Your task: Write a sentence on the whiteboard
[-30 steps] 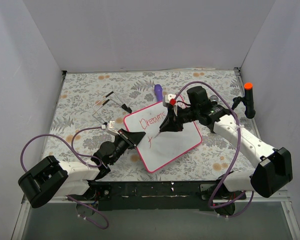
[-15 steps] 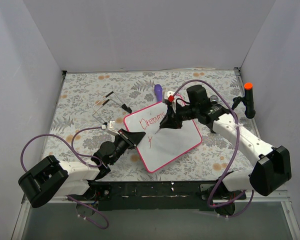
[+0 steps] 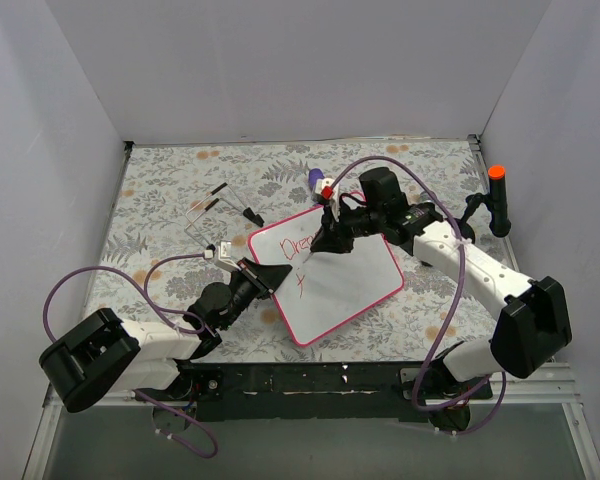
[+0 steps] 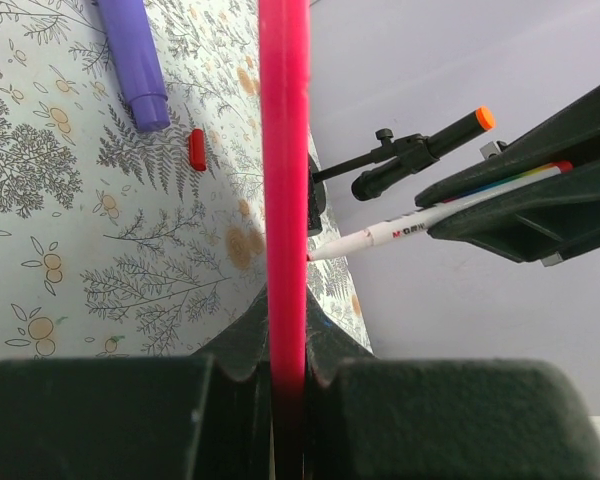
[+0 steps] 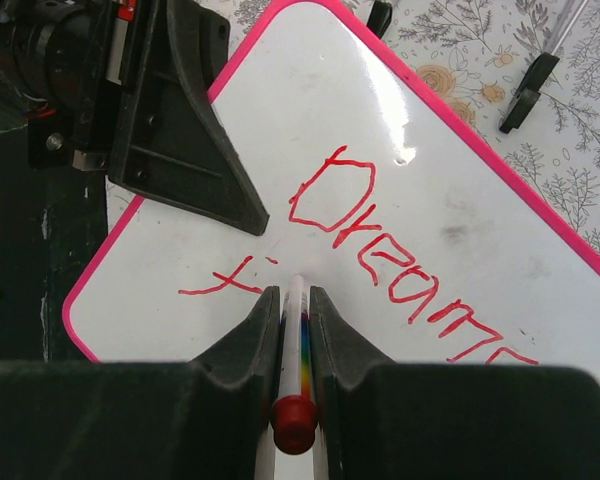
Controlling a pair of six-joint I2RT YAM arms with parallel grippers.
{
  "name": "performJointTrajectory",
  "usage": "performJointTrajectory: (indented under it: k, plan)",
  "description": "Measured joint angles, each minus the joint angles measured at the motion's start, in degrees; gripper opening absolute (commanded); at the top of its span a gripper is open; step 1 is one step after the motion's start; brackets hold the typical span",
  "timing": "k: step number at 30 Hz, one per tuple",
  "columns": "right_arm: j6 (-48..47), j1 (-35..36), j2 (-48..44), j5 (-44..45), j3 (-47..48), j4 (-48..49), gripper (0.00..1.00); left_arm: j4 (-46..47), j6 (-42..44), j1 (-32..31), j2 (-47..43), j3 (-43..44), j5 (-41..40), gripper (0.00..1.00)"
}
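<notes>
Desk (image 3: 170, 190) under a floral cover carries the whiteboard (image 3: 345, 285), which lies skewed near the middle with a pink frame all round. Your left fingers (image 3: 270, 277) are pinched on the frame's near-left edge. The left wrist view shows the pink rim clamped edge-on between them. Your right fingers (image 3: 330, 243) are pinched on a white marker (image 5: 296, 330), with its tip at the board just below the first word; contact looks likely.

Sentence (image 5: 380, 250): one red word, roughly "Dreams", runs along the upper line, and its tail leaves the right wrist view. Line two has only a small cross-shaped mark (image 5: 230, 283), probably a first letter.

Judgement: you are under halfway. The rest of line two is unwritten, and there is white room for it lower down the board.

Purple stick (image 3: 315, 177) and a small red cap (image 4: 197, 149) lie on the desk beyond the board, apart from both sets of fingers.
</notes>
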Motion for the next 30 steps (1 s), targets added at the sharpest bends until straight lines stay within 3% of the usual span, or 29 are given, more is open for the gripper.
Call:
performJointTrajectory:
  k: [12, 30]
  plan:
    - [0.8, 0.2, 1.3, 1.0, 0.4, 0.6, 0.01, 0.0, 0.0, 0.0, 0.0, 0.0, 0.0, 0.00]
    - [-2.3, 1.6, -3.5, -1.8, -6.4, 0.6, 0.01, 0.0, 0.0, 0.0, 0.0, 0.0, -0.1, 0.00]
